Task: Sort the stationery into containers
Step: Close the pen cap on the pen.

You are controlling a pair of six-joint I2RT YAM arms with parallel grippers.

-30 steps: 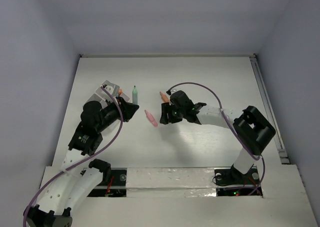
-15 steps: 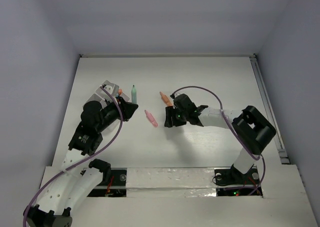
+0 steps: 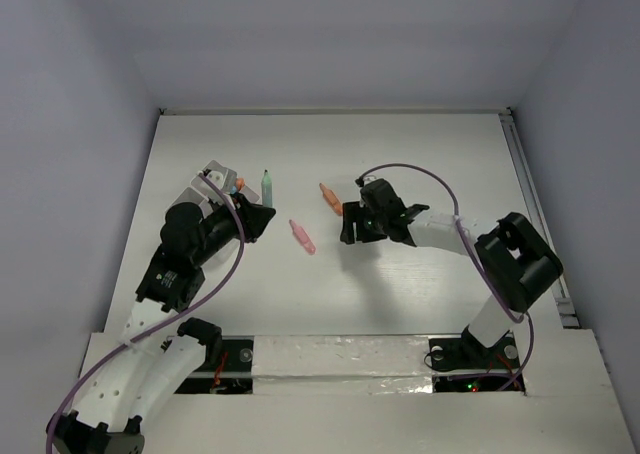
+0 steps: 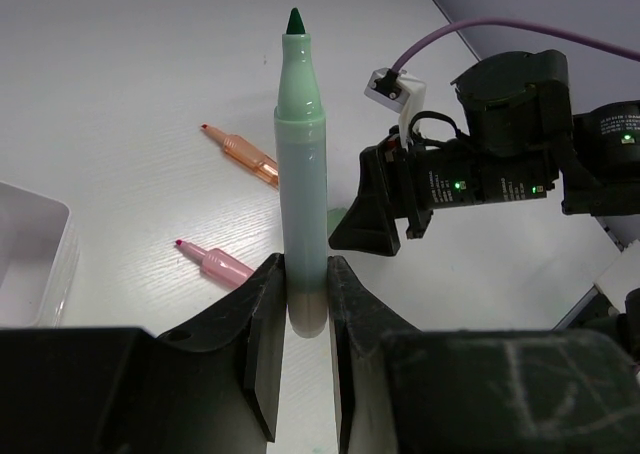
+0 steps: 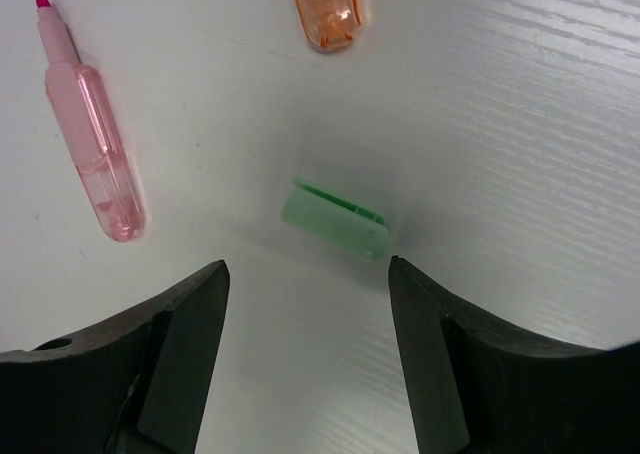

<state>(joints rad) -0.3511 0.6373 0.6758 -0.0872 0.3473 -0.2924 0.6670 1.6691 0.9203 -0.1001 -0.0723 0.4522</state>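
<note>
**A:** Right arm (image 3: pixel 440 232) has drawn back toward its own side, so the orange marker (image 3: pixel 329 196) lies fully uncovered, and the right gripper (image 3: pixel 347 230) has spread wider.

**B:** How does the bench (image 3: pixel 420 144) look overall?

**A:** Mostly bare, with a few loose items near the middle. The containers (image 3: pixel 213 172) sit at the far left, partly hidden behind the left arm. Something orange shows at their edge, though I can't tell whether it lies inside.

**B:** And the left gripper (image 4: pixel 305 294)?

**A:** Clamped on the base of the green marker (image 4: pixel 300 164), uncapped tip pointing away, held just beside the containers. I'd judge that one is mid-delivery, not yet dropped in.

**B:** What's left to sort?

**A:** The orange marker and the pink marker (image 3: pixel 302 236) both lie flat on the bench, near each other but apart. A small green piece (image 5: pixel 335 219), a cap or an eraser, rests just beyond the right gripper's spread jaws, touching neither. So at least three things are unsorted, and I'd call the task early to midway.
</note>
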